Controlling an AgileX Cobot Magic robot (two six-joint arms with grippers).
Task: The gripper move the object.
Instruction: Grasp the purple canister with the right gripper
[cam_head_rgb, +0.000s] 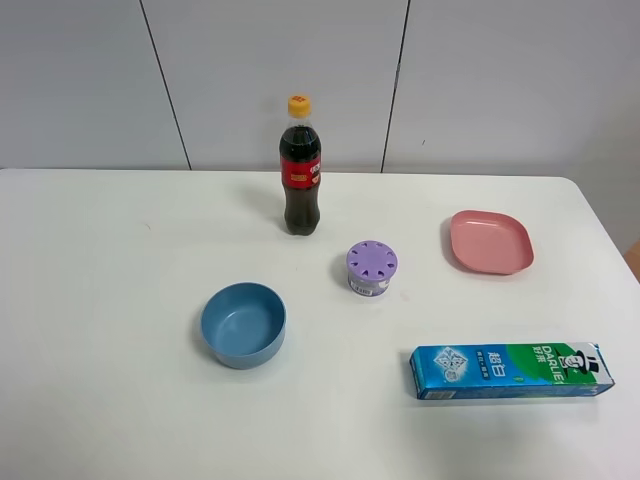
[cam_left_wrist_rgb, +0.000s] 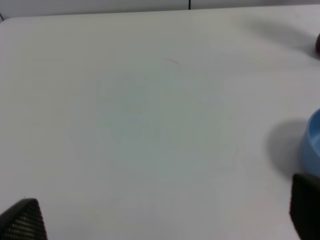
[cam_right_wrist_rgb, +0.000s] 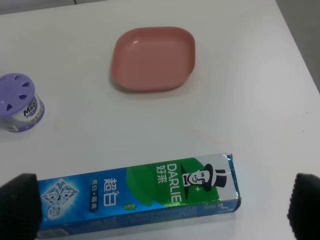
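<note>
The object, a small round container with a purple holed lid (cam_head_rgb: 371, 268) and whitish labelled base, stands near the middle of the white table; it also shows in the right wrist view (cam_right_wrist_rgb: 19, 102). Neither arm shows in the exterior high view. My left gripper (cam_left_wrist_rgb: 165, 220) is open and empty over bare table, its fingertips (cam_left_wrist_rgb: 22, 220) at the frame corners. My right gripper (cam_right_wrist_rgb: 162, 207) is open and empty, wide apart above the toothpaste box, with the object off to one side.
A cola bottle (cam_head_rgb: 300, 168) stands behind the object. A blue bowl (cam_head_rgb: 243, 324) sits front left, its rim in the left wrist view (cam_left_wrist_rgb: 311, 142). A pink plate (cam_head_rgb: 489, 241) (cam_right_wrist_rgb: 153, 59) lies right. A Darlie toothpaste box (cam_head_rgb: 510, 371) (cam_right_wrist_rgb: 140, 195) lies front right.
</note>
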